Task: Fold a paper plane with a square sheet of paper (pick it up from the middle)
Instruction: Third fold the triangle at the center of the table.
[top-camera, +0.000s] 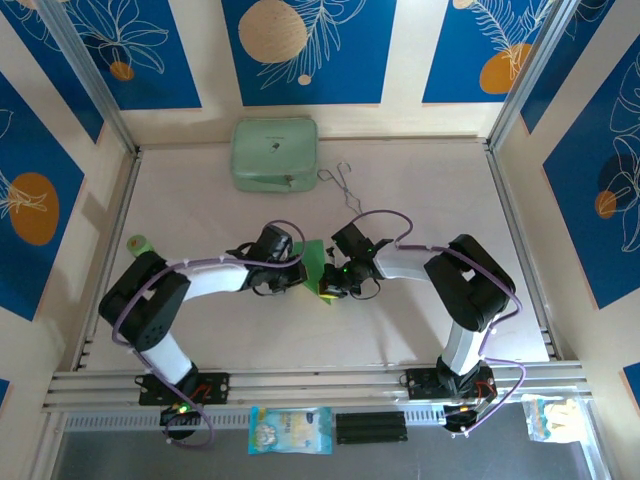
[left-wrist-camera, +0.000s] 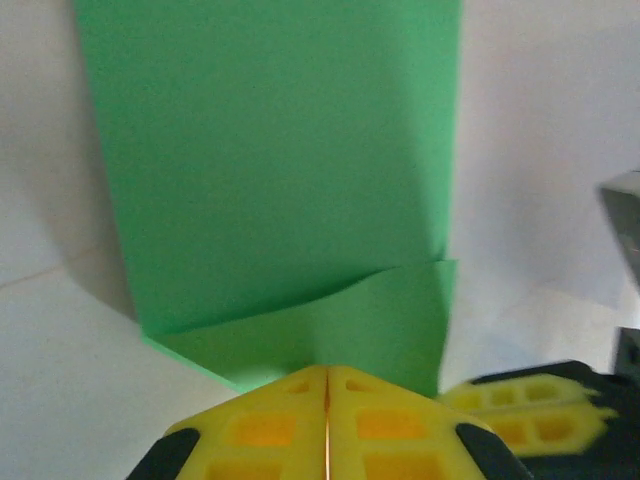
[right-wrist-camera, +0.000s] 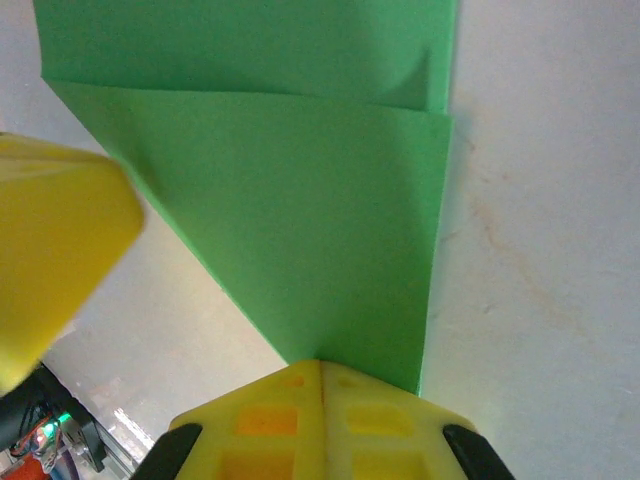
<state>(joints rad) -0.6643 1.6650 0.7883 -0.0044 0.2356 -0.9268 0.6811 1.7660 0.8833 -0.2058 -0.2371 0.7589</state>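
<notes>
The top view looks down from above and behind the arm bases, far enough back to show you the whole worktop (top-camera: 430, 200). Each wrist camera sits just behind its own pincer and faces out along the fingers at very close range, with the left pincer (left-wrist-camera: 327, 370) and the right pincer (right-wrist-camera: 320, 364) at the bottom edge. All three views share the green paper (top-camera: 318, 262) at mid-worktop.

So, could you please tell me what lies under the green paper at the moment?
The green paper lies folded on the pale table, one layer over another. Bare table shows around it; the patch directly beneath is covered.
</notes>
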